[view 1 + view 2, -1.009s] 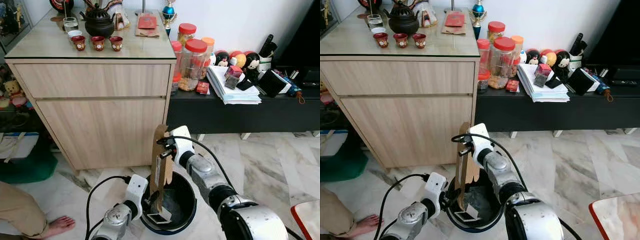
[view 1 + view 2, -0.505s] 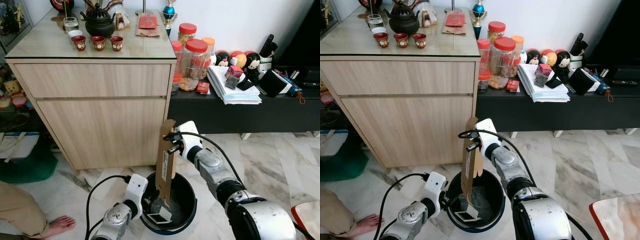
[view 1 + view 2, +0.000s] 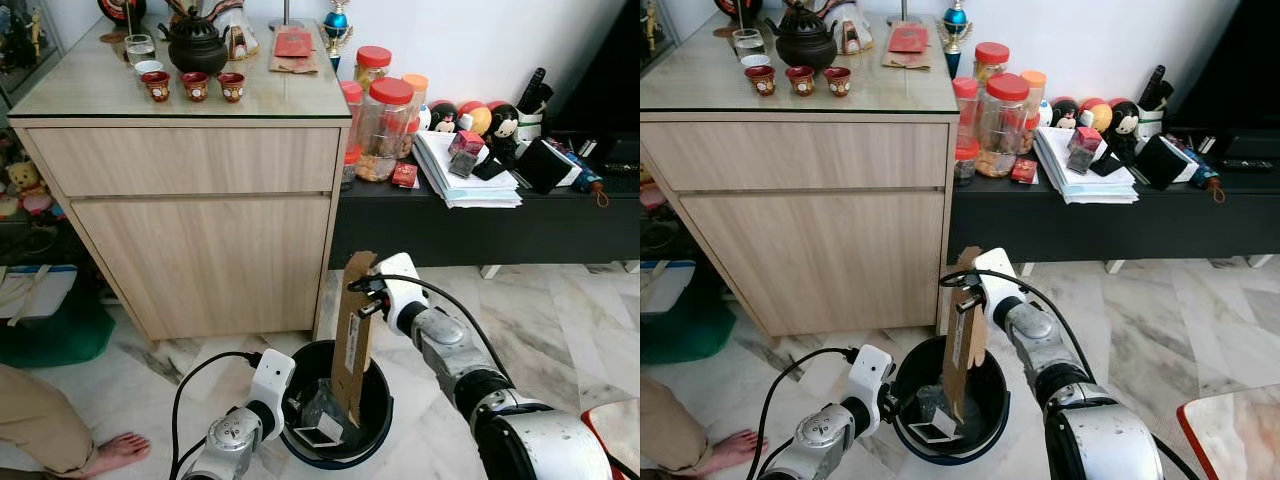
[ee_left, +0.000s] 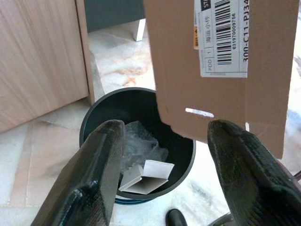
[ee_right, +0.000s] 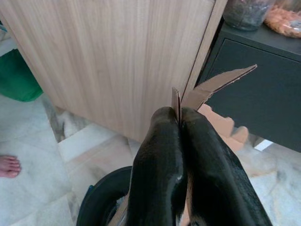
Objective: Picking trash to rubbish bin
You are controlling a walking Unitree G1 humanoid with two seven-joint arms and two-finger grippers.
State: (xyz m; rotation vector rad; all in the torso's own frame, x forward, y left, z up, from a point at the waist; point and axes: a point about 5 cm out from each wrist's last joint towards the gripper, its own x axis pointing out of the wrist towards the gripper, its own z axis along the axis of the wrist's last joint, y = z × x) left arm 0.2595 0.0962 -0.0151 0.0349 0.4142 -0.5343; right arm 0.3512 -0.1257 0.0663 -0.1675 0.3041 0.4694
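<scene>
Cardboard strip (image 3: 355, 335), flattened, barcode label on one face, hangs upright over the black rubbish bin (image 3: 375, 420), lower end above the rim, top edge pinched between the clenched jaws of the right gripper (image 3: 372, 298). Left gripper (image 4: 162, 181) hovers above the bin's left edge, jaws spread wide and grasping nothing. Bin already holds crumpled clear plastic (image 4: 141, 148) and a small white box (image 4: 143, 172). Wooden cabinet (image 3: 200, 230) stands just behind.

Risk, as judged: strip is taller than the bin is deep; released now, it may lean on the rim and tip out, or topple the light bin. The cable (image 3: 205, 375) near the bin could snag.
</scene>
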